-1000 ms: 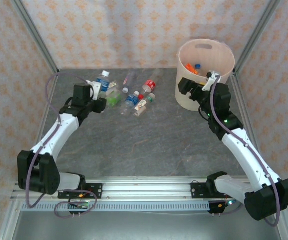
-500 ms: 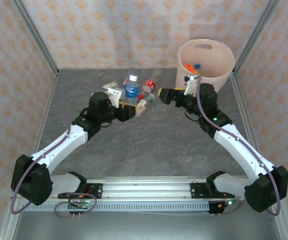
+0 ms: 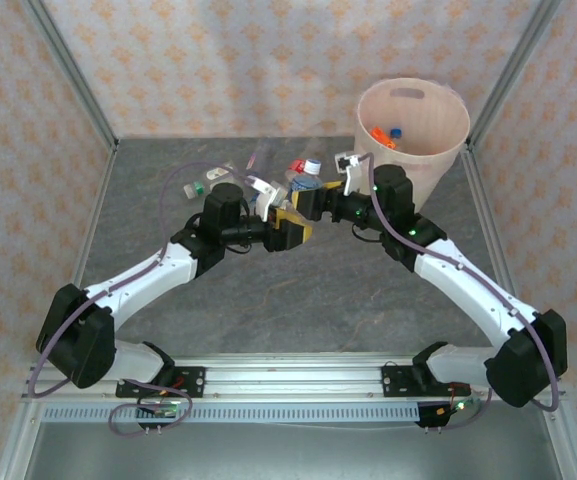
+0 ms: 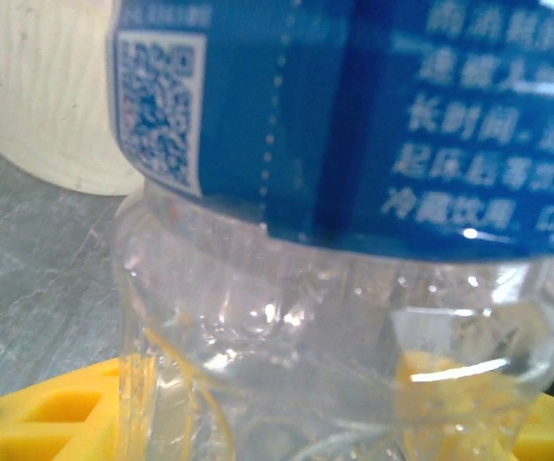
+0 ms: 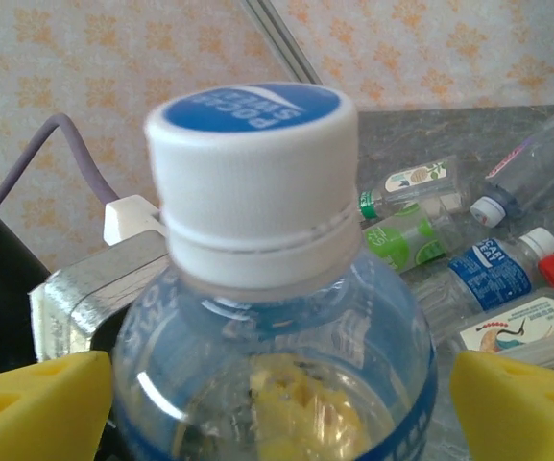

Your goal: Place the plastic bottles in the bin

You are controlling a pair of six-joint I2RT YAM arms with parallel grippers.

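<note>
A clear plastic bottle (image 3: 309,180) with a blue label and white cap stands upright above the table's middle, and my left gripper (image 3: 290,222) is shut on its lower body. In the left wrist view the bottle (image 4: 353,144) sits between the yellow pads (image 4: 56,418) of the left gripper (image 4: 305,423). My right gripper (image 3: 318,198) stands open around the bottle's shoulder. Its yellow fingers (image 5: 41,403) keep a gap on each side of the bottle (image 5: 257,173). The pale bin (image 3: 433,112) stands at the back right with bottles (image 3: 386,135) inside.
Several more bottles lie on the table behind the grippers: a green-labelled one (image 5: 401,235), a blue-labelled one with a white cap (image 5: 507,269), a white-labelled one (image 5: 521,322) and a clear one (image 3: 258,155). The bin's wall (image 4: 46,96) is close beyond the held bottle.
My left arm lifted the blue bottle from the pile and carried it right to the middle. My right arm swung left from the bin to the bottle's top, its jaws narrowing.
</note>
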